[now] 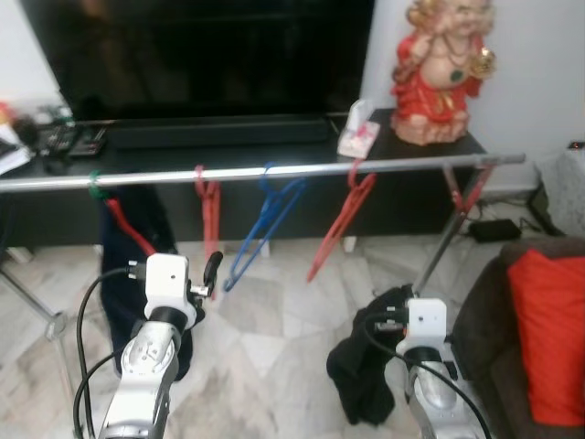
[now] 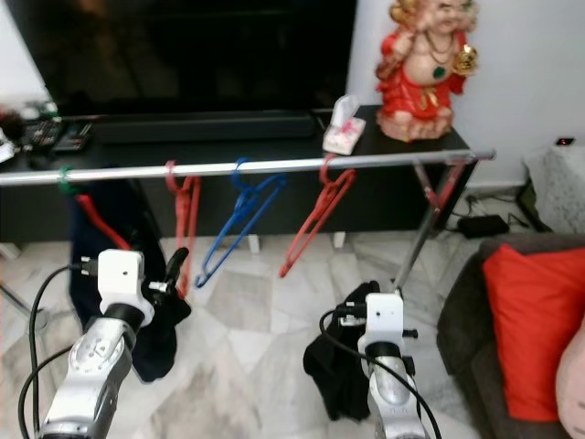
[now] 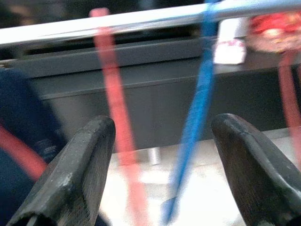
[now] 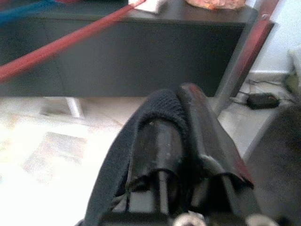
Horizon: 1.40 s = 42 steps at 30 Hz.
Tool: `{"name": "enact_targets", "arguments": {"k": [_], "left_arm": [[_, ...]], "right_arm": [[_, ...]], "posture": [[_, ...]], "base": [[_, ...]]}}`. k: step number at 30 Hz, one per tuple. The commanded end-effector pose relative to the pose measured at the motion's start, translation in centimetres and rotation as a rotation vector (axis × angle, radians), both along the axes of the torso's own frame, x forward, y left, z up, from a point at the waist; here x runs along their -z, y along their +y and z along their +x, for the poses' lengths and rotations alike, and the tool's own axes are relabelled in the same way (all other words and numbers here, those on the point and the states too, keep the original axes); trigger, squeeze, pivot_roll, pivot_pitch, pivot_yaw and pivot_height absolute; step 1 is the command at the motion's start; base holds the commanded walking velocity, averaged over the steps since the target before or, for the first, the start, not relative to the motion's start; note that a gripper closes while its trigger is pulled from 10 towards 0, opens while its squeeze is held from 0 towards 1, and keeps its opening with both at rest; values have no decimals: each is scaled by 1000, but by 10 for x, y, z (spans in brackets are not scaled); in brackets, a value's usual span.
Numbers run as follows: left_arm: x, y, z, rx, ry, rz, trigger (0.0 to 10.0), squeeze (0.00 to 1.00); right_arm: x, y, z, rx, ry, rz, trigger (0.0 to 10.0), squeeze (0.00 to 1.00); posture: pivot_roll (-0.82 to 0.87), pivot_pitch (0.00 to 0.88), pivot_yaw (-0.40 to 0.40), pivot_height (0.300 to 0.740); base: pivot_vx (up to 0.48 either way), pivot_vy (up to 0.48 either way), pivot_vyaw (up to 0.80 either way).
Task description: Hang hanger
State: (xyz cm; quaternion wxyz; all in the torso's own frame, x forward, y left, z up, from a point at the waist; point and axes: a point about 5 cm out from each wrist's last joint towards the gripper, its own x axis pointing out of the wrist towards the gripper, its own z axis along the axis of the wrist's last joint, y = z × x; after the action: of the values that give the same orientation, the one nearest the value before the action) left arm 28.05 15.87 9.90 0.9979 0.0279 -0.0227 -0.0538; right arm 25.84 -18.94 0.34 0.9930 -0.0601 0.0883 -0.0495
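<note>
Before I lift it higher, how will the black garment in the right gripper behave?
Probably floppy: the black garment droops in loose folds below the right gripper, shut on it. Likely light and apt to swing or snag. Its knit-looking fabric seems grippy, so slipping looks unlikely.

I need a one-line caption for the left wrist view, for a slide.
Open left gripper faces the rail, a red hanger and a blue hanger between its fingers.

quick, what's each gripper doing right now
left gripper: open, holding nothing, facing the rail.
right gripper: shut on a black garment.
</note>
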Motion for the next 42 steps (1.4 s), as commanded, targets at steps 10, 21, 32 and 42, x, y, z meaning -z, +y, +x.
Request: {"name": "enact_targets", "arguments": {"k": [10,21,32,42], "left_arm": [[-3,11,-2,-41,-6,15,10000,0],[10,26,3,-156,113,66,10000,0],[-2,31,25,-205,128,-47,10000,0],[-4,30,44,-198,141,-64,10000,0]], "right_arm": [[-7,9,6,-18,-33,13,10000,0],[-6,8,6,-19,-26,9,10000,0],[-5,9,6,-27,-15,9,10000,0],[-2,11,6,-36,2,8,10000,0]], "posture": [[-76,0,0,740],[-73,0,-3,740],[-77,0,-6,740],[-68,0,-15,740]], "base": [[241,0,0],[0,0,0],[0,0,0],[0,0,0]]}}
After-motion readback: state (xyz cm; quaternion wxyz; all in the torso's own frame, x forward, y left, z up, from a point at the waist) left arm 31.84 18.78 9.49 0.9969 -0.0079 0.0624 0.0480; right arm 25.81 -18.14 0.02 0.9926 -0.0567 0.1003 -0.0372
